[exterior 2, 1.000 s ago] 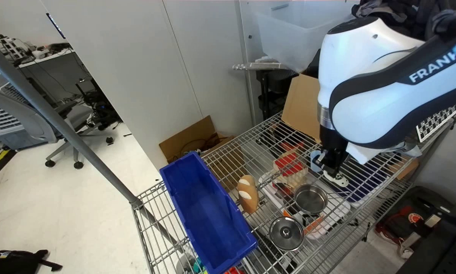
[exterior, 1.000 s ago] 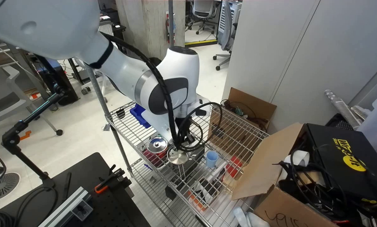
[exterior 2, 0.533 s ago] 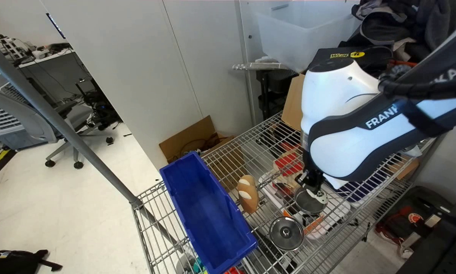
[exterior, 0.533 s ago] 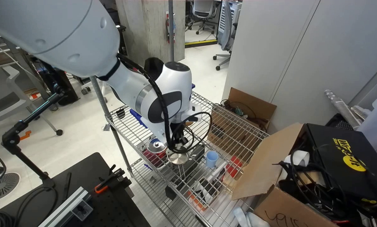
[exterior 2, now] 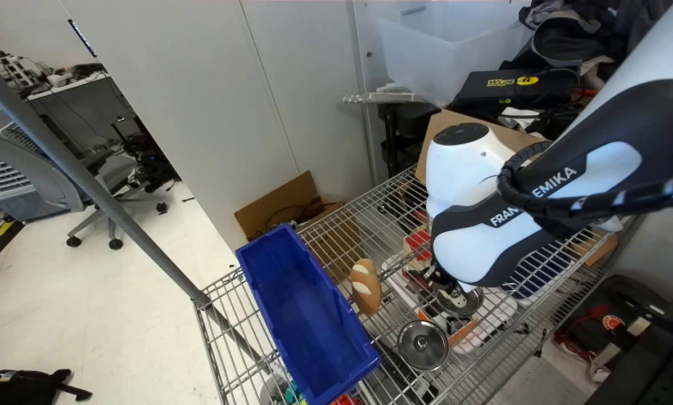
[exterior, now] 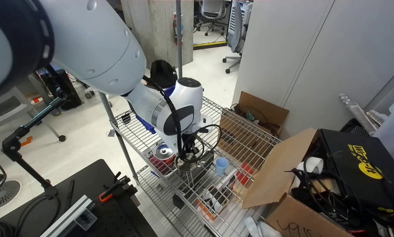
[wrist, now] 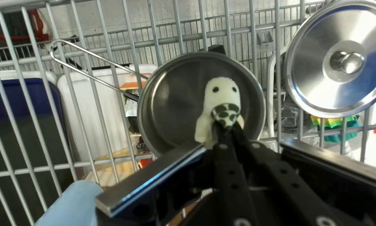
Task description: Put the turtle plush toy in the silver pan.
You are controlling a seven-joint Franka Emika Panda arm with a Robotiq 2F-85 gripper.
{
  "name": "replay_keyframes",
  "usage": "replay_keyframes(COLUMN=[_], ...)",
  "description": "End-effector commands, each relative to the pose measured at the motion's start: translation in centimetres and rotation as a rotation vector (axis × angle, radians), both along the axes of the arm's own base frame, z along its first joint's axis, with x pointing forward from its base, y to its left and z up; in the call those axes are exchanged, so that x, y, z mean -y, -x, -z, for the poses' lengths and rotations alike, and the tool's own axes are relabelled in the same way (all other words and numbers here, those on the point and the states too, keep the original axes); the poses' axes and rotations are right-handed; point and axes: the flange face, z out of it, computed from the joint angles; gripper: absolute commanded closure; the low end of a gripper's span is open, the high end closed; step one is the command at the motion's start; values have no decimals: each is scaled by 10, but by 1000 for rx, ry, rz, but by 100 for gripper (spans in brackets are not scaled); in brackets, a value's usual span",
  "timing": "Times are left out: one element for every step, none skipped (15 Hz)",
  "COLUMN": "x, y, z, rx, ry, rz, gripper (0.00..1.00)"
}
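the turtle plush toy (wrist: 221,97) shows within the rim of the silver pan (wrist: 181,100); touching bottom or not, i can't tell. my gripper (wrist: 228,127) pinches its spotted shell (wrist: 226,113) between the jaws, probably so the body lands first. nothing else shows in the pan; a silver lid (wrist: 341,67), likely off for loading, lies just beside it.

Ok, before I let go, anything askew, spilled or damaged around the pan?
Nothing stands out. The silver pan is upright, the metal lid lies flat beside it, and the end effector pinches the turtle plush toy over or in the pan; height unclear. No spill or damage shows.
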Motion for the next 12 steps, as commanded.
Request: replay_keyframes(x=[-7,-7,-8,-8,-8,-6,-4,-2,1,2,5,7], y=[-11,-10,-10,-8,-6,-4,-1,1,5,8,10,13], z=[13,17,19,20,18,14,9,3,-5,-13,-22,-33], rx=[14,-4,-19,-44,-67,-89,-106,-119,-130,-135,-128,-109], ry=[23,30,31,27,20,15,10,8,5,3,0,-5], rz=[10,14,18,21,24,23,21,22,25,24,26,21], gripper=[99,70,69,64,56,49,41,34,28,19,13,5])
